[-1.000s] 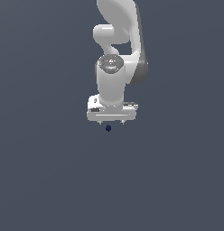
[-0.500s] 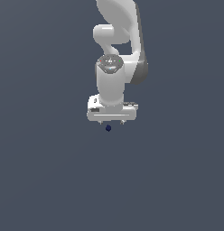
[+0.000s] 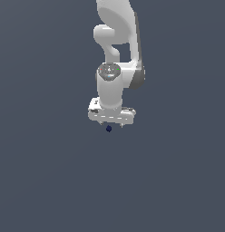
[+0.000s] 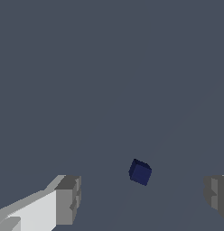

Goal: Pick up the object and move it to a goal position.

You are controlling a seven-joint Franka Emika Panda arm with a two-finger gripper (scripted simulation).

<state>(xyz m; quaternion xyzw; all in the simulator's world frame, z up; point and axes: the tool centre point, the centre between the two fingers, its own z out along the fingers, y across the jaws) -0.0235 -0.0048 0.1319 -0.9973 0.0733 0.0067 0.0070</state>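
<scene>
- I am seeing the gripper [image 3: 111,123] hanging on the white arm [image 3: 116,54], pointing down at the grey surface [image 3: 46,172].
- Its jaws are standing wide apart and gripping nothing.
- The navy block [image 3: 109,128] is sitting just under the gripper; in the wrist view it is lying between the two fingers [image 4: 67,199], touching neither.

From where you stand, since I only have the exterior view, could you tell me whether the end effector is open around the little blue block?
Observer: Yes, in the wrist view the end effector is open, with the block between its fingers.
Operator: Thank you. Does either finger touch it?
Observer: No, there is bare floor showing on both sides of it.
Operator: Is it square to the fingers?
Observer: No, it sits slightly turned.
</scene>
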